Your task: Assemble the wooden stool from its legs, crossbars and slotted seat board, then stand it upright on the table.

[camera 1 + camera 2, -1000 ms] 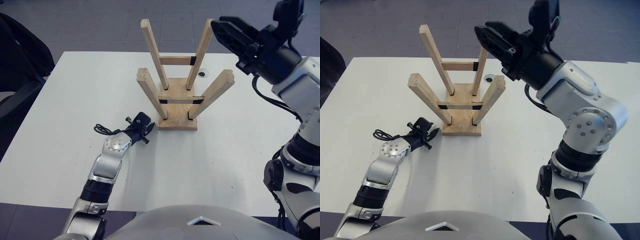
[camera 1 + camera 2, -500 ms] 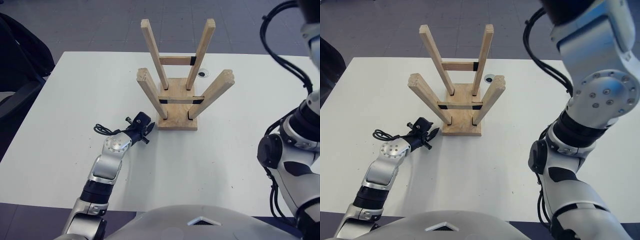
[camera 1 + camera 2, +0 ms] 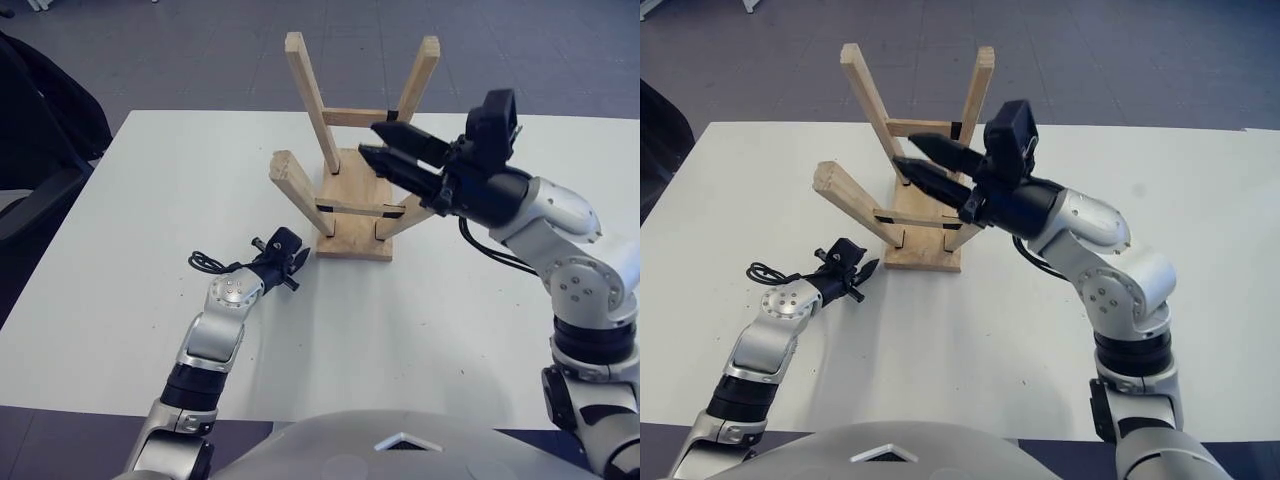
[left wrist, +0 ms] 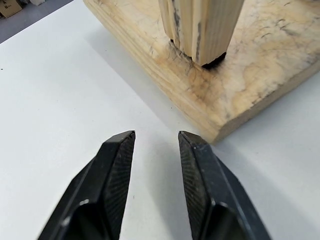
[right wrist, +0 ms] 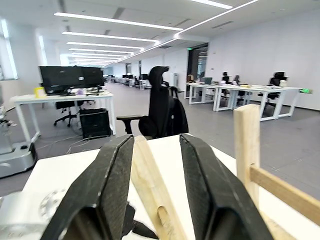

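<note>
Stool (image 3: pixel 342 188) stands inverted — left end effector (image 4: pixel 156 136) and right end effector (image 3: pixel 370 140) both narrowly parted.

You face a pale, grained wooden stool (image 3: pixel 350 235) | black bands (image 3: pixel 322 205) on its crossbars (image 3: pixel 350 117) | white table (image 3: pixel 450 330) | black left gripper (image 4: pixel 156 150), pads (image 4: pixel 122 165) finely ribbed | black right gripper (image 3: pixel 369 140)

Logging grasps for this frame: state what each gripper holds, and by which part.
Nothing is held. The left gripper sits open beside the seat board; the right gripper is open among the stool legs, gripping none.
</note>
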You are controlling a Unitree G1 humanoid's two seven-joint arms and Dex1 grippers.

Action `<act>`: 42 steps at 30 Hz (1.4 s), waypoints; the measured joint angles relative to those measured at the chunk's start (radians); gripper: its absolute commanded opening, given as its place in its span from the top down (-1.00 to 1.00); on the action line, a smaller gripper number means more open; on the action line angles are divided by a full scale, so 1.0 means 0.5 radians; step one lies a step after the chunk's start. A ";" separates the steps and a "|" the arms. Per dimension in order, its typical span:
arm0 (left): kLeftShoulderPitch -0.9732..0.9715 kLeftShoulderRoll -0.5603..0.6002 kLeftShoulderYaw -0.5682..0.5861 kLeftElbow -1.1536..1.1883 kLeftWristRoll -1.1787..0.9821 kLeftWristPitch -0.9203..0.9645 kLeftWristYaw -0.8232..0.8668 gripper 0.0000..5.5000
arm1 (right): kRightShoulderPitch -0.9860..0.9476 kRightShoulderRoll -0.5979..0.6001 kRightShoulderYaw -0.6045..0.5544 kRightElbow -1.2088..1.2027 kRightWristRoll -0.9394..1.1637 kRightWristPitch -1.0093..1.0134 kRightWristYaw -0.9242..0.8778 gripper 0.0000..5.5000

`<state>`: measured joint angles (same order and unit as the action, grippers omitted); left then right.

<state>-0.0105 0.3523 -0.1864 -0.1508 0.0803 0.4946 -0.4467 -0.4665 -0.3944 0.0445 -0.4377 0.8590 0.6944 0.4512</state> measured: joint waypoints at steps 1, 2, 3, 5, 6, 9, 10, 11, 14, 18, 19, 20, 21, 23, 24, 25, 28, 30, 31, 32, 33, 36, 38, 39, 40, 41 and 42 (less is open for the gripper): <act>-0.001 0.000 -0.001 0.000 0.000 0.002 0.000 0.41 | -0.049 0.014 -0.039 0.027 0.042 0.044 -0.048 0.39; -0.004 -0.001 0.000 0.000 0.000 0.001 0.000 0.41 | -0.077 0.027 -0.069 0.033 0.100 0.091 -0.081 0.39; -0.007 -0.003 -0.001 0.001 0.000 0.002 0.000 0.41 | -0.098 0.041 -0.101 0.032 0.160 0.145 -0.126 0.39; -0.007 -0.007 -0.001 0.001 0.000 0.002 0.002 0.41 | -0.191 0.062 -0.214 0.005 0.333 0.187 -0.217 0.39; -0.007 -0.009 -0.002 0.002 0.000 0.002 0.003 0.41 | -0.286 0.080 -0.294 -0.027 0.447 0.186 -0.276 0.39; -0.007 -0.024 -0.002 0.005 0.000 0.001 0.006 0.41 | -0.631 0.096 -0.511 -0.039 0.689 0.083 -0.429 0.39; -0.007 -0.025 -0.002 0.007 0.000 0.001 0.006 0.41 | -0.732 0.089 -0.571 -0.004 0.717 0.033 -0.459 0.39; -0.007 -0.026 -0.002 0.008 0.000 0.001 0.006 0.41 | -0.810 0.073 -0.624 0.038 0.723 -0.010 -0.479 0.39; -0.008 -0.028 0.000 0.010 0.000 0.001 0.007 0.41 | -0.839 0.020 -0.683 0.138 0.685 -0.063 -0.474 0.39; -0.009 -0.034 0.002 0.013 0.000 -0.002 0.007 0.41 | -0.285 -0.039 -0.311 0.143 0.419 0.021 -0.259 0.39; -0.010 -0.036 0.002 0.013 0.000 -0.005 0.007 0.41 | -0.050 -0.076 -0.083 0.131 0.272 0.017 -0.147 0.39; -0.008 -0.037 0.006 0.016 0.001 -0.006 0.009 0.41 | 0.030 -0.134 0.012 0.065 0.161 -0.085 -0.048 0.39; -0.007 -0.041 0.002 0.018 0.001 -0.005 0.008 0.41 | 0.069 -0.187 0.091 0.038 0.047 -0.178 0.028 0.39; -0.003 -0.042 0.000 0.022 0.001 -0.001 0.008 0.41 | 0.101 -0.196 0.151 0.044 -0.091 -0.322 0.114 0.39; -0.003 -0.042 0.000 0.022 0.001 -0.001 0.008 0.41 | 0.084 -0.192 0.136 0.083 -0.101 -0.326 0.107 0.39; -0.004 -0.042 -0.002 0.025 0.001 0.000 0.008 0.41 | 0.040 -0.168 0.092 0.160 -0.077 -0.289 0.092 0.39; -0.003 -0.040 -0.002 0.026 0.001 -0.001 0.007 0.41 | -0.040 -0.109 -0.075 0.180 0.148 -0.099 -0.054 0.39; -0.009 -0.041 0.008 0.024 -0.002 -0.024 0.007 0.41 | -0.133 -0.079 -0.233 0.070 0.415 -0.013 -0.221 0.39; -0.010 -0.041 0.010 0.024 -0.002 -0.026 0.007 0.41 | -0.201 -0.075 -0.311 0.022 0.519 -0.005 -0.303 0.39; -0.009 -0.041 0.010 0.025 -0.001 -0.024 0.007 0.41 | -0.271 -0.076 -0.383 -0.022 0.604 -0.006 -0.376 0.39; -0.008 -0.040 0.022 0.034 -0.001 -0.025 0.012 0.41 | -0.346 -0.087 -0.514 -0.057 0.723 -0.012 -0.533 0.39; -0.029 -0.036 0.071 0.083 0.001 -0.030 0.049 0.41 | -0.320 -0.174 -0.680 -0.019 0.720 -0.008 -0.714 0.39; -0.077 -0.021 0.093 0.138 0.005 -0.044 0.066 0.41 | -0.149 -0.247 -0.702 0.050 0.598 0.013 -0.715 0.39; -0.122 -0.015 0.107 0.186 0.010 -0.060 0.076 0.41 | 0.005 -0.307 -0.682 0.078 0.476 0.018 -0.666 0.39; -0.165 0.001 0.121 0.231 0.012 -0.070 0.082 0.41 | 0.151 -0.346 -0.668 0.115 0.387 0.036 -0.637 0.39; -0.234 0.010 0.133 0.305 0.021 -0.088 0.087 0.41 | 0.328 -0.397 -0.620 0.137 0.279 0.055 -0.585 0.39; -0.305 0.013 0.135 0.372 0.025 -0.113 0.090 0.41 | 0.477 -0.412 -0.561 0.155 0.196 0.080 -0.551 0.39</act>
<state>-0.1631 0.3591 -0.1190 0.0352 0.0929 0.4380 -0.4016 -0.2281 -0.6003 -0.2358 -0.3602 0.9569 0.7344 0.1757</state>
